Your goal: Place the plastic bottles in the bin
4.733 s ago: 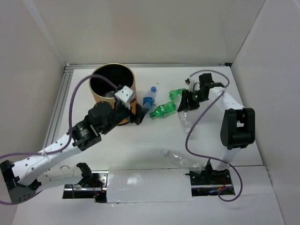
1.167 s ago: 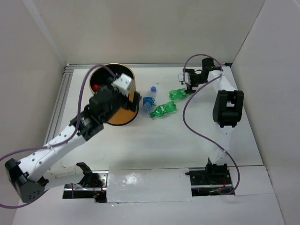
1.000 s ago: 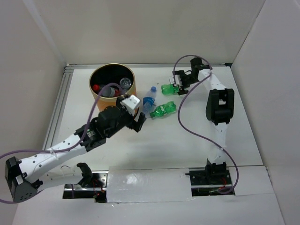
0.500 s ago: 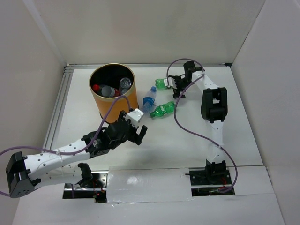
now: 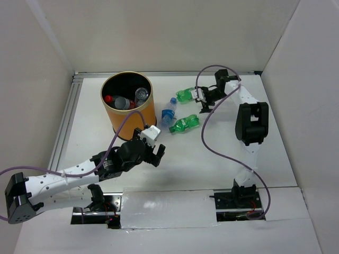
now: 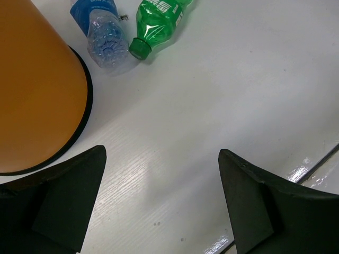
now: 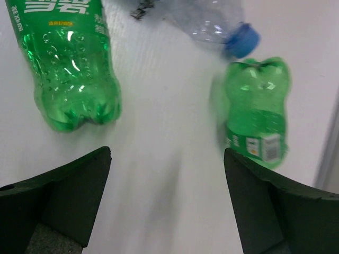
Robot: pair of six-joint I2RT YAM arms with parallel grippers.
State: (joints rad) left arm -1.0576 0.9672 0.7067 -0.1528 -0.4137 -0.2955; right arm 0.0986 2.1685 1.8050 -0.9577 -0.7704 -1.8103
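Fingers [image 7: 53, 201] on the right cropped; 1 green bottle [image 7: 257, 111] blurred

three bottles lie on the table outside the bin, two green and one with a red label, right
Not quite: the third bottle on the table is the blue-label bottle, not a red one. The top external view shows it lying beside the bin, while the red-capped bottle is inside the bin. The near green bottle and the far green bottle are as you say.
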